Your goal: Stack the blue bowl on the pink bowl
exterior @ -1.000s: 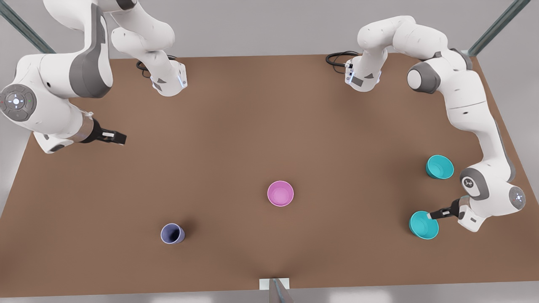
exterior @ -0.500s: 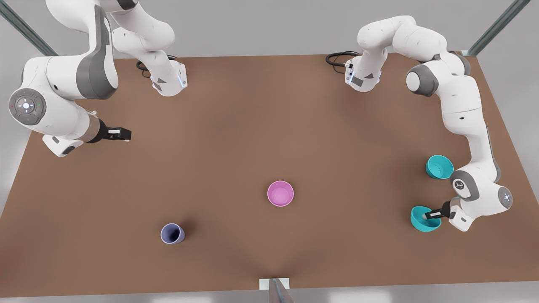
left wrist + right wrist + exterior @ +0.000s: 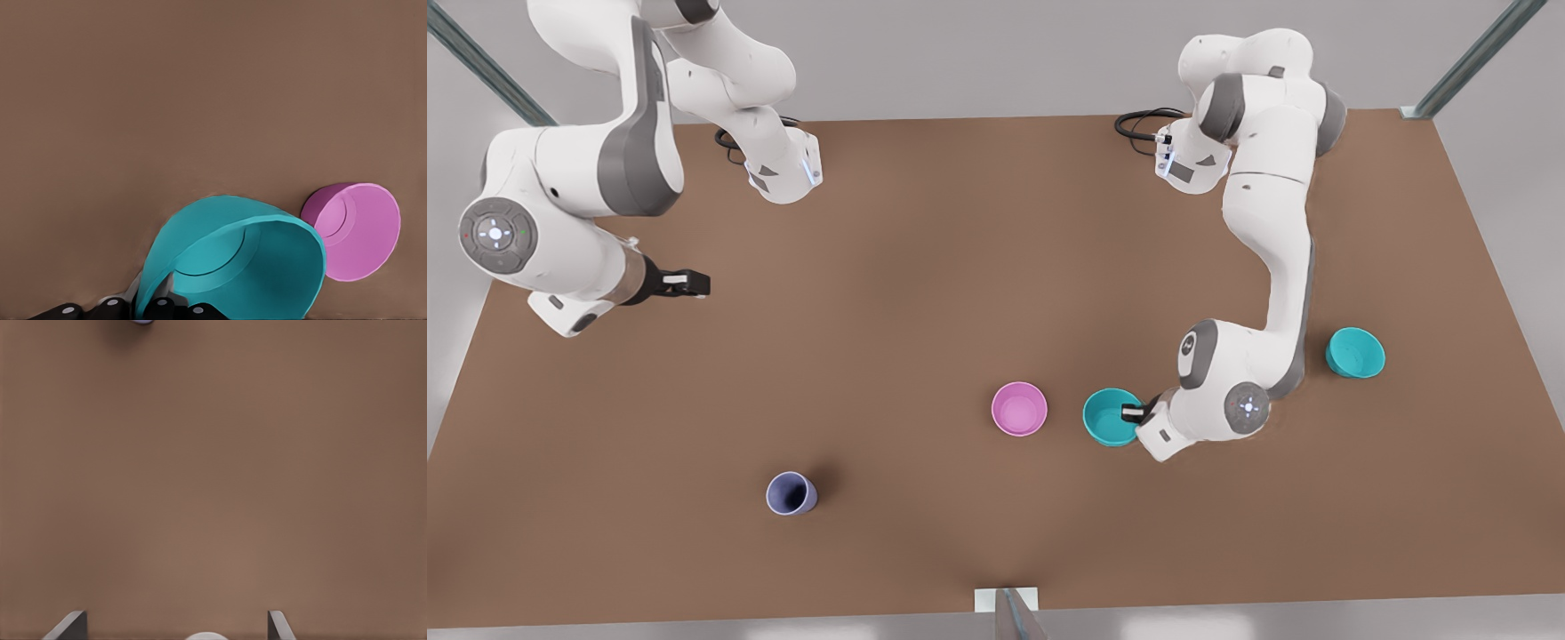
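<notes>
Blue bowl carried toward the pink bowl

The left gripper (image 3: 1136,412) pinches the blue bowl (image 3: 1110,418) by its rim, just beside the pink bowl (image 3: 1019,409), at its 3 o'clock. A one-sided rim grip could tilt or slip on release. The right gripper (image 3: 689,284) waits, fingers spread wide.

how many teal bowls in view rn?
2. One teal bowl is gripped at its rim by the left gripper, right beside the pink bowl. The other teal bowl sits near the front view's right table edge.
</notes>
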### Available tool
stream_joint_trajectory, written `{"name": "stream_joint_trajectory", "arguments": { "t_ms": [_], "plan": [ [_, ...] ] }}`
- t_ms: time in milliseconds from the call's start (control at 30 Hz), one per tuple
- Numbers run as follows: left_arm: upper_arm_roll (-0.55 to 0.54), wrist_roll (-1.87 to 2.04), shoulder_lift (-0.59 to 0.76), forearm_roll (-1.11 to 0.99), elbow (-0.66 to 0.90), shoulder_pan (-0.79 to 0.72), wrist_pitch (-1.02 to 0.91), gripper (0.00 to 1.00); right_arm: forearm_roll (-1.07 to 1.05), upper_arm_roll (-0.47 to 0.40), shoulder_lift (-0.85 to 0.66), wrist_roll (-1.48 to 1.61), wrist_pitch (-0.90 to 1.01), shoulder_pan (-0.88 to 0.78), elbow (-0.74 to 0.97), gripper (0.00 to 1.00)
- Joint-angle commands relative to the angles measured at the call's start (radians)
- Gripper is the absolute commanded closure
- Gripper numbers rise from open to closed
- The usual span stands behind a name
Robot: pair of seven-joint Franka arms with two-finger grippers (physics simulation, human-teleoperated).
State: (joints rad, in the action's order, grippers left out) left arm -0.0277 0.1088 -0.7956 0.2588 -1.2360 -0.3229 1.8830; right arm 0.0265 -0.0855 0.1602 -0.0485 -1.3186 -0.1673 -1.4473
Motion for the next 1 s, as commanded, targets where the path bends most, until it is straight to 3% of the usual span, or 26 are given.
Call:
{"name": "stream_joint_trajectory", "arguments": {
  "t_ms": [0,167,500,967],
  "plan": [
    [-0.005,0.851,-0.001,0.013,0.023,-0.064,-0.122,0.79,0.0,0.0,-0.001,0.016,0.001,0.0,0.001,0.0],
    [-0.028,1.013,-0.053,0.102,0.125,-0.097,-0.11,0.79,0.0,-0.002,-0.002,0.018,0.004,0.002,-0.001,0.0],
    [-0.098,1.006,-0.12,0.119,0.125,-0.094,0.097,0.79,0.0,-0.002,-0.002,0.021,0.009,0.002,-0.001,0.0],
    [-0.106,0.991,-0.14,0.108,0.099,-0.091,0.064,0.79,0.003,-0.01,0.013,0.078,-0.002,0.006,0.018,0.0]
  ]
}}
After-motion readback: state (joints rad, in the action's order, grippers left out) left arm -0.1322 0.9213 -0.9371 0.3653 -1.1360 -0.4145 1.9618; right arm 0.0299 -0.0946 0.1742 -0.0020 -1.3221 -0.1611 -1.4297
